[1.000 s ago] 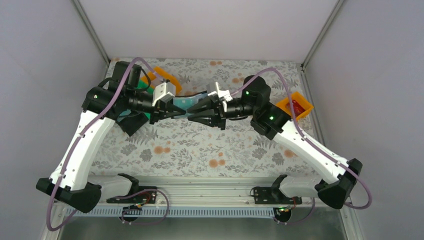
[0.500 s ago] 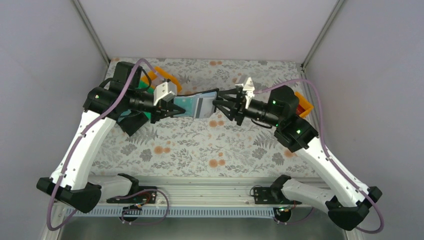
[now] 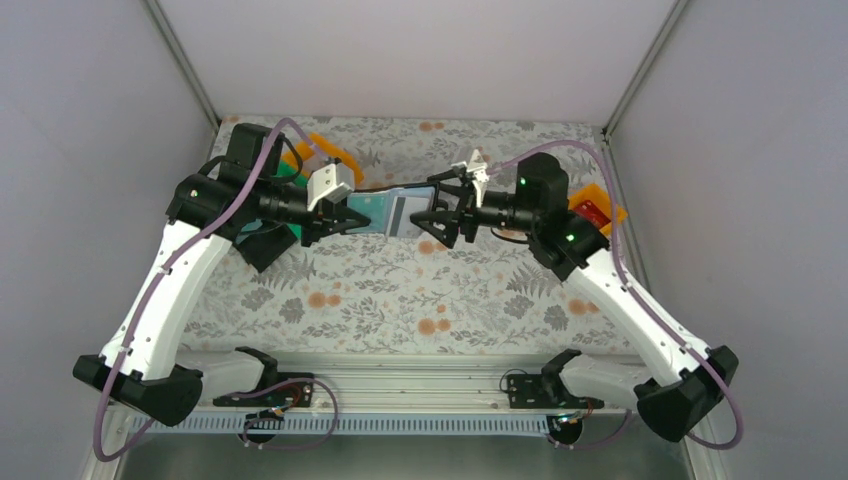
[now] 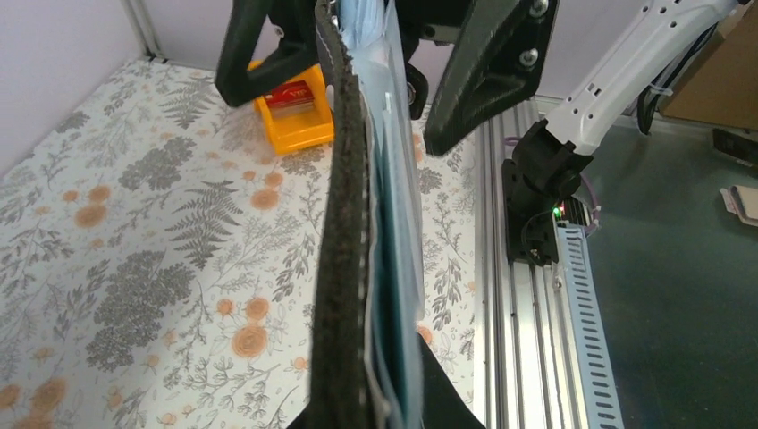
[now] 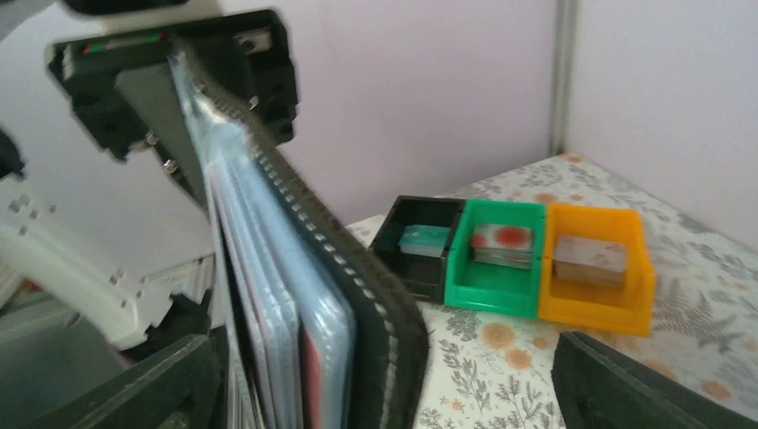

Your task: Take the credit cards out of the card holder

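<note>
The card holder (image 3: pixel 372 212) hangs above the table, its black stitched cover (image 4: pixel 344 223) edge-on with bluish sleeves (image 4: pixel 395 223) beside it. My left gripper (image 3: pixel 340 215) is shut on its left end (image 4: pixel 375 398). A red credit card (image 5: pixel 309 357) sits inside a clear sleeve, next to the black cover (image 5: pixel 371 295). My right gripper (image 3: pixel 437 208) is wide open, one finger on each side of the holder's right end without touching it (image 5: pixel 383 344). Its fingers (image 4: pixel 483 71) show at the top of the left wrist view.
An orange tray (image 3: pixel 600 212) with a red card stands at the right of the floral table (image 3: pixel 400 300). A black tray (image 5: pixel 420 246), a green tray (image 5: pixel 496 259) and an orange tray (image 5: pixel 594 273) stand in a row behind the left arm, each holding cards.
The right gripper drew back to the right with narrow jaws, then opened wide around the holder's right end. The left gripper and holder stayed put.
</note>
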Robot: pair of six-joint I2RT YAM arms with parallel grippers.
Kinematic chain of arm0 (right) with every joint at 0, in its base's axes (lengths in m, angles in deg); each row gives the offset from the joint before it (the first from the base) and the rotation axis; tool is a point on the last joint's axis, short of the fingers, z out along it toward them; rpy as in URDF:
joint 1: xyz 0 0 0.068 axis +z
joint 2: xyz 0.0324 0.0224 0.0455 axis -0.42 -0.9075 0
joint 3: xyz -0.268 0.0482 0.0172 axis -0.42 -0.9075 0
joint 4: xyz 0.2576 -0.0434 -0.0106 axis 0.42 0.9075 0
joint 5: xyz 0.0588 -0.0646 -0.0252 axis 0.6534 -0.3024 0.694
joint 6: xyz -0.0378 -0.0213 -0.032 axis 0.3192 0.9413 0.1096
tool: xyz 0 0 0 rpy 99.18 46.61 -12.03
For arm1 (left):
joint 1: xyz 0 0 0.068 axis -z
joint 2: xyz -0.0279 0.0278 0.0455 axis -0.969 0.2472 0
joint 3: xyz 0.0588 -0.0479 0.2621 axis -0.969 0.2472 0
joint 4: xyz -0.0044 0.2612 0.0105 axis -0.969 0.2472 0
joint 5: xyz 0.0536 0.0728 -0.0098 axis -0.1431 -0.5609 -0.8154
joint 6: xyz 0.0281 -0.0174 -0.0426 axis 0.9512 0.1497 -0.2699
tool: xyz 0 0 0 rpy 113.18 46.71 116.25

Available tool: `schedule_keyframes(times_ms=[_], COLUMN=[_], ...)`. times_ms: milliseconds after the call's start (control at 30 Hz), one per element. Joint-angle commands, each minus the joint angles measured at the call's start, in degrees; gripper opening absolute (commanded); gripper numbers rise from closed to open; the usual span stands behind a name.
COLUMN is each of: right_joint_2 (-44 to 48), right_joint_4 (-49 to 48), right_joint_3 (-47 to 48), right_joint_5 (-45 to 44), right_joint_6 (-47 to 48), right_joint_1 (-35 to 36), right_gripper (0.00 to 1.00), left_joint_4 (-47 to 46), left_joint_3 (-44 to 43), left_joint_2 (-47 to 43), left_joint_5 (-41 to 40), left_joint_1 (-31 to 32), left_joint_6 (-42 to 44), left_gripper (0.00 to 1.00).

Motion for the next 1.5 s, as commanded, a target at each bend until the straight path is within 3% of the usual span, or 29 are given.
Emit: schedule_keyframes(times_ms=[0, 67, 167, 200, 267, 367, 433, 733, 1300, 1467], right_joint_2=[-1.75, -2.39, -3.66, -4.02, -4.27, -3.9, -3.07, -0.97, -0.94, -0.81], right_joint_4=[-3.75, -5.26, -5.41, -5.14, -4.79, -3.42, -3.1, -1.0, -0.48, -0.73], right_joint_3=[1.63, 1.74, 2.65, 2.81, 2.71, 2.48, 2.24, 2.41, 3.02, 2.95], right_joint_5=[12.2, 14.35, 15.21, 14.72, 13.28, 10.14, 9.43, 8.55, 9.64, 10.12], right_joint_6=[2.48, 1.73, 0.64, 0.24, -0.28, -0.27, -0.28, 0.25, 0.27, 0.13], right_joint_1=[-0.17, -0.05, -0.02, 0.08, -0.03, -0.17, -0.37, -0.61, -0.87, -0.91], right_gripper=[0.87, 0.63, 0.16, 0.06, 0.04, 0.04, 0.04, 0.04, 0.04, 0.04], left_joint_4=[-2.59, -2.69, -2.78, -2.83, -3.17, -3.83, -4.03, -3.08, -4.53, -5.25], left_joint_3=[0.55, 0.73, 0.99, 1.05, 1.13, 0.53, -0.21, 0.48, -1.64, -2.57], left_joint_2=[-1.38, -1.58, -2.0, -2.22, -2.61, -3.02, -3.59, -5.3, -3.9, -2.32], left_joint_5=[-0.25, -0.55, -0.9, -1.0, -1.57, -4.68, -7.0, -11.99, -9.92, -9.4], left_joint_1=[0.18, 0.17, 0.1, 0.11, 0.08, 0.08, -0.15, -1.39, -1.88, -1.86], left_joint_6=[-0.26, -0.42, -0.53, -0.48, -0.68, -1.47, -1.57, -0.18, -2.67, -3.79], left_gripper=[0.02, 0.02, 0.02, 0.02, 0.07, 0.49, 0.61, 0.63, 0.62, 0.58])
